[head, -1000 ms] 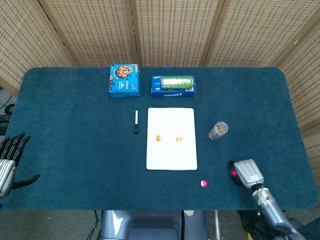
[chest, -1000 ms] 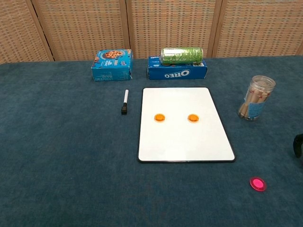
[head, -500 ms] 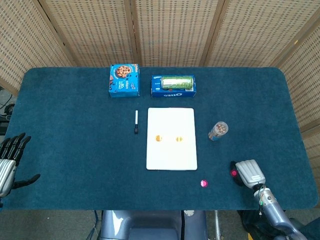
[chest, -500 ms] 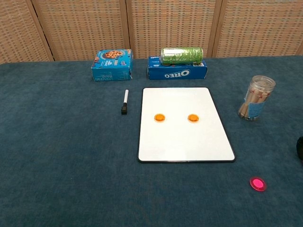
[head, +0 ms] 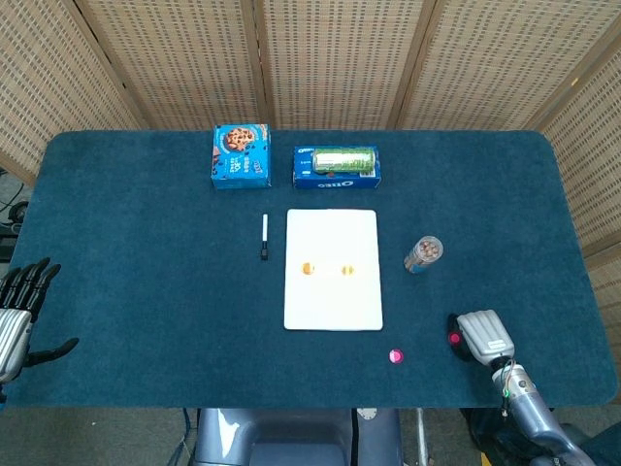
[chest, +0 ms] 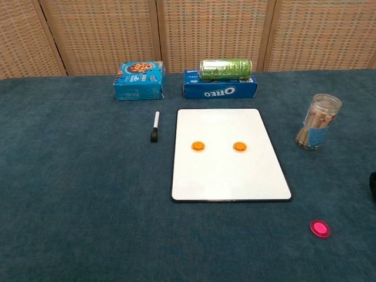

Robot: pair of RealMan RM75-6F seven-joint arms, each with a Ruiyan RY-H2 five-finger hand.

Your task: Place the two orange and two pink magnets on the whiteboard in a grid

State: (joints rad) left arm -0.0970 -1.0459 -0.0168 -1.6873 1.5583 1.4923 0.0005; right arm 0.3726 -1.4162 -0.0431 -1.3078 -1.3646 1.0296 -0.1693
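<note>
The whiteboard [head: 333,301] [chest: 230,176] lies flat mid-table with two orange magnets [head: 308,268] [head: 347,269] side by side on it, also seen in the chest view [chest: 198,145] [chest: 239,146]. One pink magnet [head: 395,356] [chest: 319,228] lies on the cloth off the board's near right corner. A second pink magnet [head: 454,338] shows at the fingertips of my right hand [head: 482,336], which appears to pinch it; only a dark sliver of that hand [chest: 372,185] reaches the chest view. My left hand [head: 19,311] hovers at the table's left edge, fingers spread and holding nothing.
A black-and-white marker [head: 263,236] lies left of the board. Behind it stand a blue cookie box [head: 240,155] and an Oreo box [head: 336,175] with a green can [head: 343,158] on top. A clear jar of sticks [head: 423,253] stands to the right.
My right hand has drifted slightly right and toward the near edge, the pink magnet moving with it. In the chest view it has nearly left the frame. The left hand is still.
</note>
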